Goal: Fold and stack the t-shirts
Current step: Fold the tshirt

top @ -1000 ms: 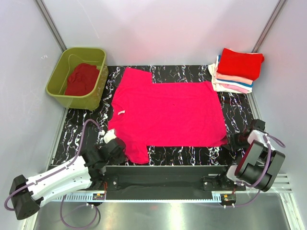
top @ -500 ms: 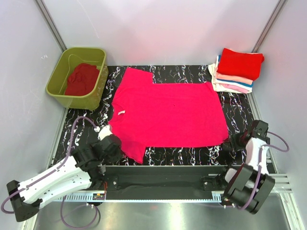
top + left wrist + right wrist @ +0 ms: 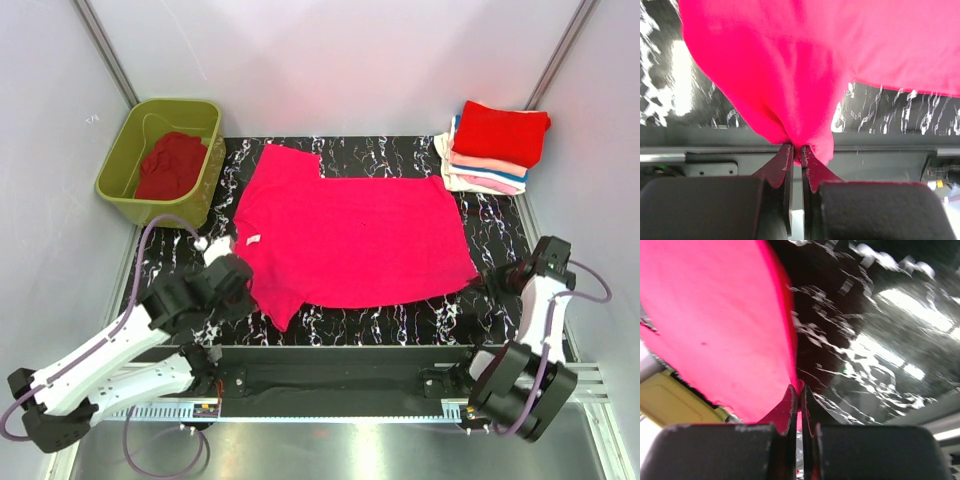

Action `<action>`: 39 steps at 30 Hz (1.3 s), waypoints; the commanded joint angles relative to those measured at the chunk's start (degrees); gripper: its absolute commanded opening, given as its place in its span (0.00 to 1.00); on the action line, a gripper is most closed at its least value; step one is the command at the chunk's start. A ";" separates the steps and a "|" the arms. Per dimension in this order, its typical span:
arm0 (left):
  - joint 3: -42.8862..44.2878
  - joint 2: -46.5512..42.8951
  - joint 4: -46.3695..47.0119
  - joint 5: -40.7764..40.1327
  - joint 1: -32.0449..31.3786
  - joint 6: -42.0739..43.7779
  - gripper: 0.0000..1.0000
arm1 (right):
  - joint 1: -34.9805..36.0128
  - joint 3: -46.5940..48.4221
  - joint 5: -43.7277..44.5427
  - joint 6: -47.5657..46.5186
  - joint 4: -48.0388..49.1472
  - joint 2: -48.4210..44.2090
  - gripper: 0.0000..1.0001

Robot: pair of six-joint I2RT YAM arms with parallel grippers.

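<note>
A bright pink t-shirt [image 3: 350,235] lies spread flat across the middle of a black marbled table [image 3: 400,322], with its neck to the left and its hem to the right. The left gripper [image 3: 796,148] is pinched shut on cloth at the near-left sleeve, which bunches into a peak between its jaws. The right gripper [image 3: 799,389] is clamped on the near-right hem corner, with a thin edge of cloth caught between its tips. Holding both near corners probably sets up a lengthwise fold, carrying the near edge over toward the far edge.

The shirt's near edge lies close to the table's near edge, so there is little room to draw back. A strip of bare table shows along the far side. A stack of folded shirts [image 3: 495,148], red on top, sits at the far right, just beyond the shirt's far-right corner. A green tub [image 3: 113,172] at the far left holds a crumpled dark red shirt [image 3: 170,165], near the far sleeve.
</note>
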 commanded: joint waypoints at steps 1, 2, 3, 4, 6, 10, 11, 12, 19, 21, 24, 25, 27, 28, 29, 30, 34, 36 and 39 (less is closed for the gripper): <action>7.40 6.37 0.23 -1.31 4.45 9.24 0.03 | 0.13 4.94 -3.33 -0.78 2.97 5.34 0.00; 8.55 7.70 0.93 -0.35 5.94 11.18 0.02 | 0.13 6.16 -4.38 -0.26 3.77 8.14 0.00; 9.69 10.24 1.37 0.27 9.09 14.94 0.02 | 0.30 6.78 -4.39 0.18 4.30 9.56 0.00; 11.53 11.48 1.99 0.97 10.77 16.80 0.02 | 0.65 7.75 -4.39 0.53 5.61 11.83 0.00; 13.30 15.51 4.27 3.87 15.42 22.06 0.02 | 0.83 8.98 -4.65 1.41 6.67 14.22 0.00; 19.80 24.22 6.47 7.30 20.62 29.90 0.03 | 2.23 12.05 -5.44 2.47 10.53 20.45 0.00; 21.03 26.15 6.56 7.57 21.33 31.31 0.03 | 2.85 12.76 -5.44 2.82 10.98 23.34 0.00; 23.56 29.65 6.56 7.92 22.73 33.67 0.03 | 3.20 13.37 -5.62 2.91 11.50 24.67 0.00; 31.84 40.84 7.36 10.82 27.04 39.93 0.03 | 7.77 20.31 -4.48 5.01 13.09 33.99 0.00; 34.56 43.73 7.18 11.26 28.19 41.42 0.03 | 9.26 21.20 -3.51 5.19 13.44 34.97 0.00; 38.69 47.34 5.69 9.42 29.16 43.80 0.03 | 9.62 22.43 -2.98 5.46 14.23 37.25 0.00; 39.66 48.22 5.08 9.07 29.51 44.41 0.03 | 9.79 23.30 -2.98 5.37 14.32 38.65 0.00; 42.21 50.94 4.28 8.89 30.74 45.91 0.03 | 9.97 24.62 -3.16 4.84 14.06 40.24 0.00; 43.01 51.65 3.93 8.80 31.09 46.26 0.03 | 10.23 26.20 -3.24 4.58 13.54 41.72 0.00; 43.45 52.18 3.84 8.80 31.61 46.70 0.03 | 10.41 26.82 -3.25 4.49 13.27 42.35 0.00; 44.15 53.23 4.01 8.97 31.97 46.88 0.03 | 10.67 28.22 -3.25 4.40 12.83 42.88 0.00; 46.00 55.70 4.19 9.41 32.94 47.76 0.03 | 11.90 31.12 -2.81 4.23 12.04 45.16 0.00; 47.57 57.45 4.10 9.24 33.29 48.37 0.03 | 12.52 32.01 -2.81 4.23 11.77 46.04 0.00; 49.78 59.57 3.66 9.06 33.73 49.07 0.03 | 13.05 33.94 -2.81 3.96 11.34 47.54 0.00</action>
